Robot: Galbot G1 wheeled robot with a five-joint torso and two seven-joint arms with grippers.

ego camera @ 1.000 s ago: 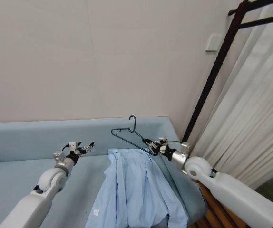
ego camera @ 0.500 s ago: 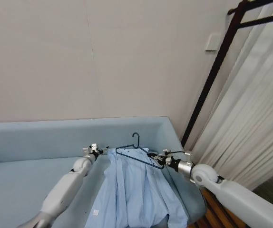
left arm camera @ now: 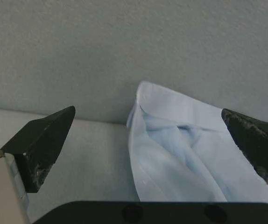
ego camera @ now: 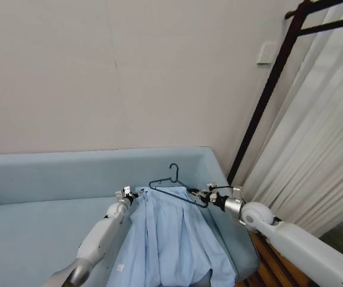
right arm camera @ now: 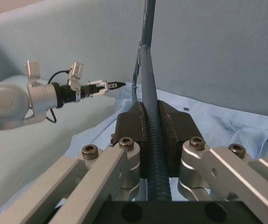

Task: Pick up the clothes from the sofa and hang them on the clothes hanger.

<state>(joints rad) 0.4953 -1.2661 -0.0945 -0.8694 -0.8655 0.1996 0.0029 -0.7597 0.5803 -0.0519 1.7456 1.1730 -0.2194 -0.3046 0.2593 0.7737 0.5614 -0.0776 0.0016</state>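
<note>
A light blue shirt (ego camera: pixel 171 239) lies spread on the pale blue sofa (ego camera: pixel 40 209), collar toward the backrest. My right gripper (ego camera: pixel 205 196) is shut on one end of a dark blue hanger (ego camera: pixel 174 184), held just above the collar; the pads (right arm camera: pixel 171 126) clamp the hanger's wire (right arm camera: pixel 149 98). My left gripper (ego camera: pixel 133 193) is open at the shirt's left shoulder. In the left wrist view its two black fingertips (left arm camera: pixel 45 140) stand wide apart, with the shirt collar (left arm camera: pixel 171 135) between them. The right wrist view shows the left gripper (right arm camera: pixel 110 85) beside the shirt (right arm camera: pixel 218 123).
A dark clothes rack pole (ego camera: pixel 267 95) rises at the sofa's right end, with a bar at the top right. A white curtain (ego camera: pixel 321 149) hangs behind it. A plain wall backs the sofa. Wooden slats (ego camera: pixel 273 263) show below my right arm.
My left arm has swung right, from open sofa to the shirt's collar. My right gripper has brought the hanger down and slightly right, closer over the collar.
</note>
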